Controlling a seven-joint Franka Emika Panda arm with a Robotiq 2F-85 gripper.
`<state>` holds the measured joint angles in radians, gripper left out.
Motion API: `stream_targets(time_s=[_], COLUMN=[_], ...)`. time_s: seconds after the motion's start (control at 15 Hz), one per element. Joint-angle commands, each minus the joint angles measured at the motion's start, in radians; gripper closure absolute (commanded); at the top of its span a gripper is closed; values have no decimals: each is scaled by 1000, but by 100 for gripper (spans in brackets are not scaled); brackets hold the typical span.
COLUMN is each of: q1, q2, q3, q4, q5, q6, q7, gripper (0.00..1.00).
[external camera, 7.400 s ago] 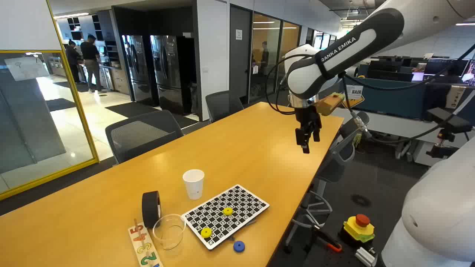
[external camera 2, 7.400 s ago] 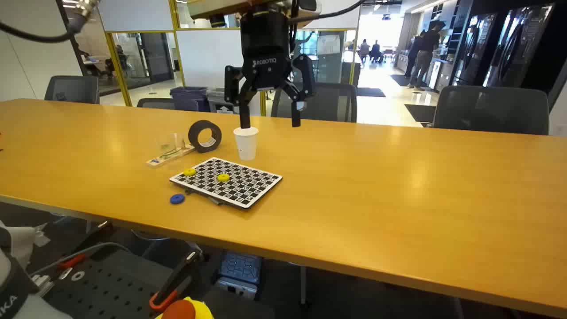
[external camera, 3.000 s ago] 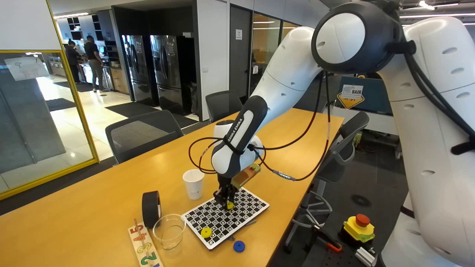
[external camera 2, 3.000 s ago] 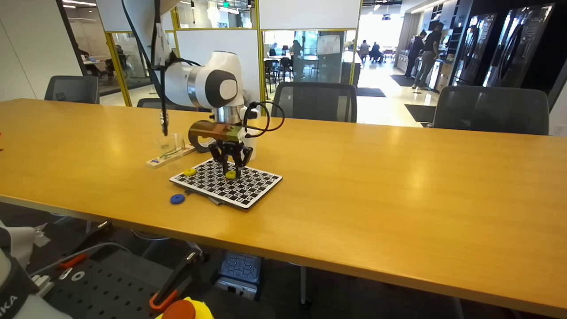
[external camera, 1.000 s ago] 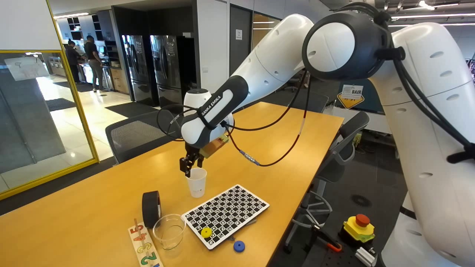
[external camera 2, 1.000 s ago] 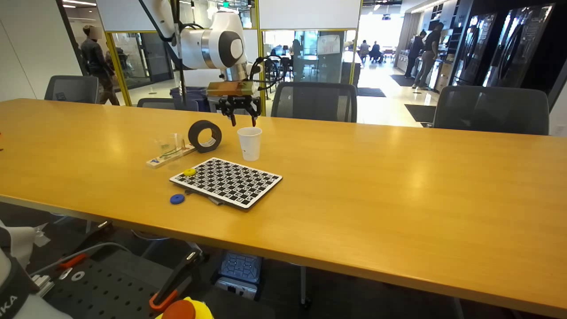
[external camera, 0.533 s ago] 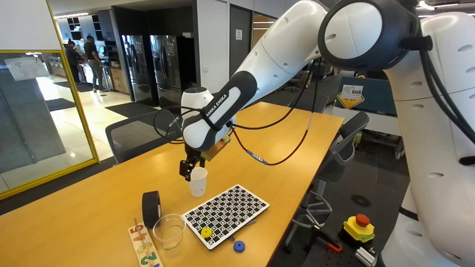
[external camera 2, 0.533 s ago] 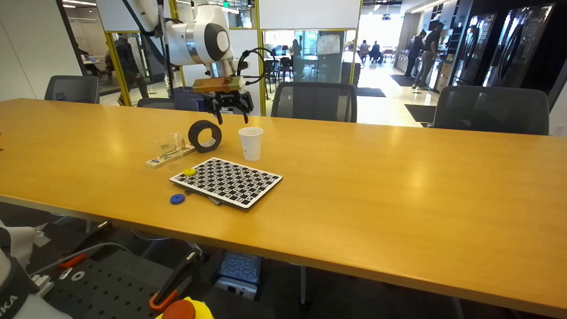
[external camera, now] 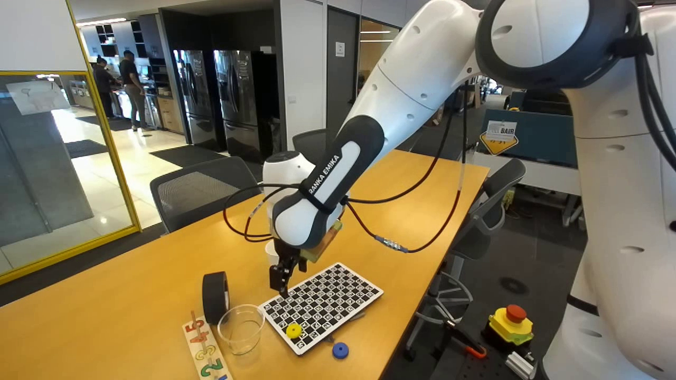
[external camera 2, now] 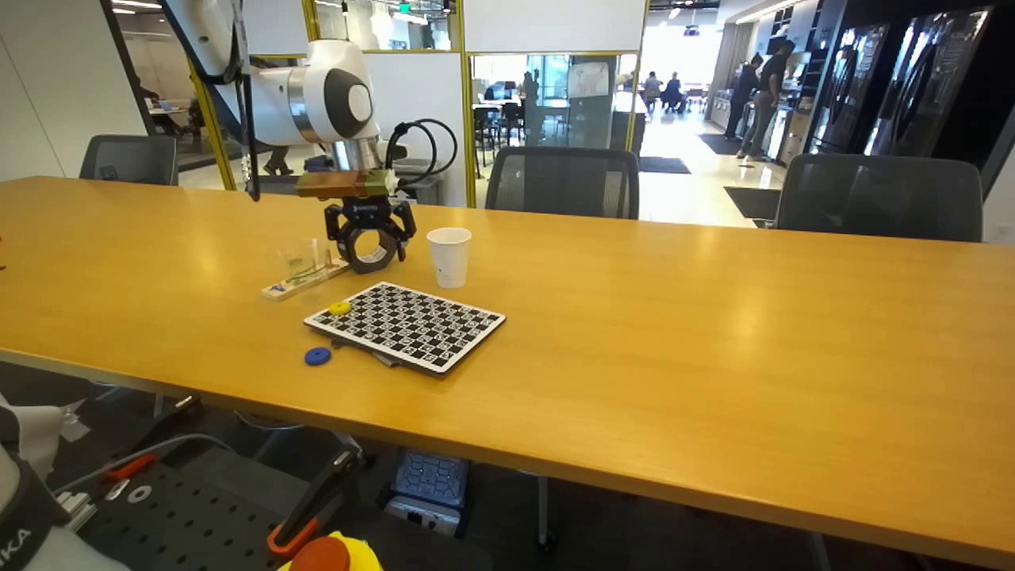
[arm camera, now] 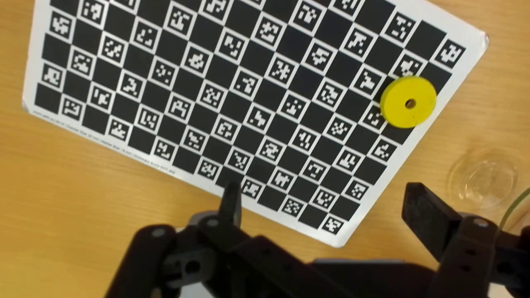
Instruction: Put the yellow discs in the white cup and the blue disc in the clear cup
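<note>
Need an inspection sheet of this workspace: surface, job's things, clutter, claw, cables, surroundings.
Surface: wooden table, patterned board lying on it.
Yellow disc: one seen, flat on the board near its edge.
Blue disc: on the table, beside the board.
White cup: upright; inside not visible.
Clear cup: upright, beside the board.
Clutter: black tape roll standing on edge; numbered strip near the clear cup.
Claw: open; held: nothing seen.
Cables: hang in loops off the arm.
Surroundings: chairs at the table, people in the background, red button off the table.
</note>
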<state>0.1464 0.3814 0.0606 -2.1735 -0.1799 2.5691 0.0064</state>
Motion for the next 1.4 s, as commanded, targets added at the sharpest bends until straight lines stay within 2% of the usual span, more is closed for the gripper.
stream_targets(time_s=[0.0,0.53,1.33], q1=[-9,-21,-28], q2=[18,84,123], q3=[29,89,109], q4=[-19,-26,-31], q5=[34,105,162], q6=[10,17,35], q7=[-32,-95,-107], gripper=[0,0,0])
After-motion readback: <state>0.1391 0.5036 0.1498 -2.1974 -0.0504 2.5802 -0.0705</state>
